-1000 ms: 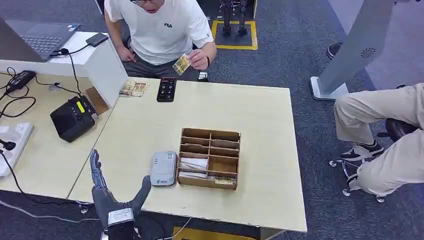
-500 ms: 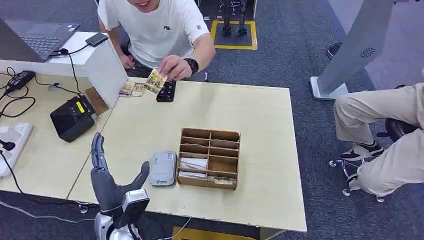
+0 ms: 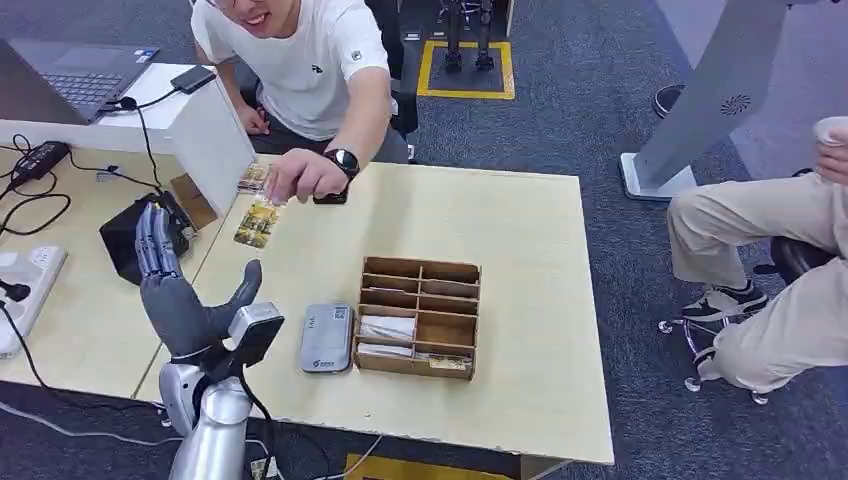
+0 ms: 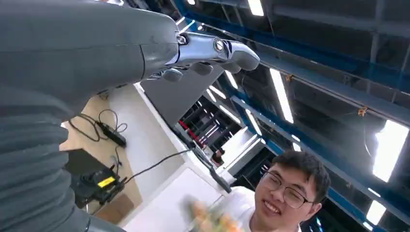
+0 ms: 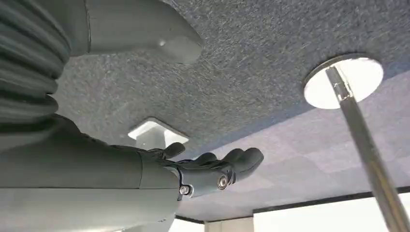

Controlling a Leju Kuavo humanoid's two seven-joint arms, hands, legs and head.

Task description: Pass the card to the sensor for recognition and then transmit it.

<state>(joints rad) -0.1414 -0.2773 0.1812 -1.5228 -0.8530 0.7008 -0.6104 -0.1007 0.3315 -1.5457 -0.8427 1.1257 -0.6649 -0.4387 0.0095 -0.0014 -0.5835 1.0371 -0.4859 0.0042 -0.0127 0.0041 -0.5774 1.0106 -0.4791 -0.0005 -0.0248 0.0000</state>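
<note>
Wooden table (image 3: 520, 230), person's hand (image 3: 300, 180) holding card (image 3: 256, 222) just beyond raised, empty, spread left robot hand (image 3: 180, 290)

The head view is bright and even, with only soft, faint shadows on the pale wooden table (image 3: 520, 250). In the left wrist view, long white ceiling lights (image 4: 283, 94) glare against a dark roof, and the small yellow patterned card (image 4: 212, 220) near the edge is a blurry smear. The right wrist view is sharp, and the round shiny metal disc (image 5: 344, 81) shines almost white.
</note>
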